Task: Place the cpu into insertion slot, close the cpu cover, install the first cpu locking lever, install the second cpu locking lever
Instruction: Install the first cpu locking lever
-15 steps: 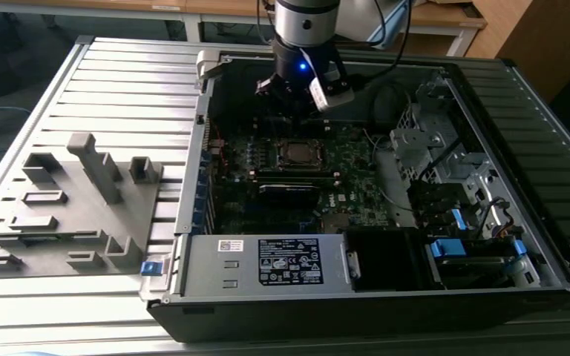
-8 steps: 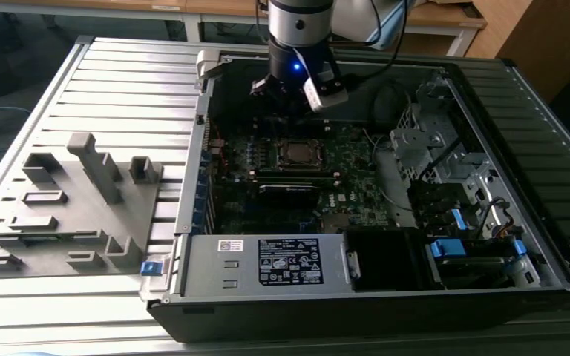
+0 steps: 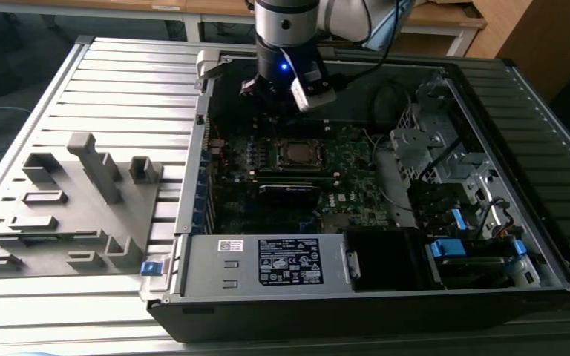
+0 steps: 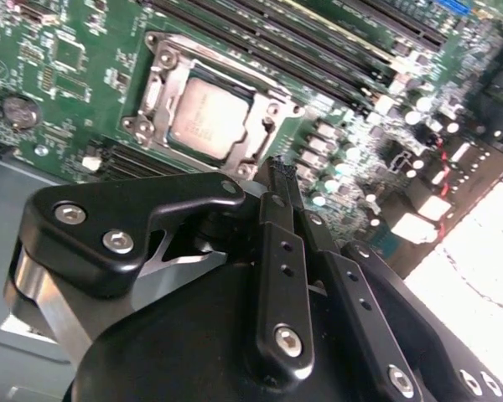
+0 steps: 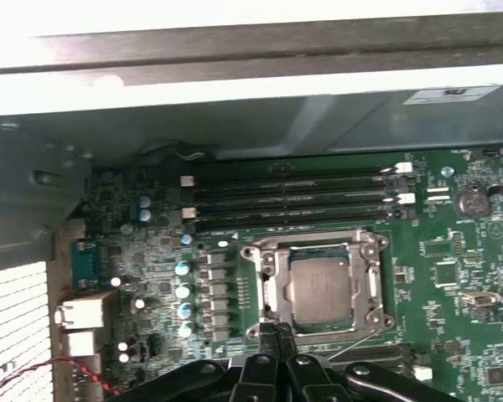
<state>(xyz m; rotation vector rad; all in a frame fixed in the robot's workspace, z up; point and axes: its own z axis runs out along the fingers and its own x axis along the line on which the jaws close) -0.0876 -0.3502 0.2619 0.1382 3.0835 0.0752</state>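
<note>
- We see a grey slatted metal table [image 3: 116, 81] with wooden furniture behind it; an open computer case [image 3: 552, 222] lies on the table.
- The gripper [image 4: 278, 167] hangs inside the case on the arm [image 3: 285, 30]. In both wrist views its black fingers [image 5: 268, 339] are drawn together until the tips meet, and we see nothing between them.
- Those tips hover just beside one edge of the processor socket. They do not touch the board.
- The cpu [image 5: 320, 289] sits flat in its socket, dull silver top upward, just beyond the fingertips.
- The cpu cover [image 5: 272, 280] lies down around the chip, its square opening framing the metal top.
- Beyond the socket, in the first wrist view, long dark memory slots [image 5: 293, 197] run parallel to its far edge.
- The green motherboard [image 3: 359, 204] spreads around all of this.
- At the case's near end in the exterior view sits a grey box with a white label [image 3: 290, 261].
- On the exterior view's left, close beside the case, a grey moulded fixture [image 3: 67, 215] rests on the slats.
</note>
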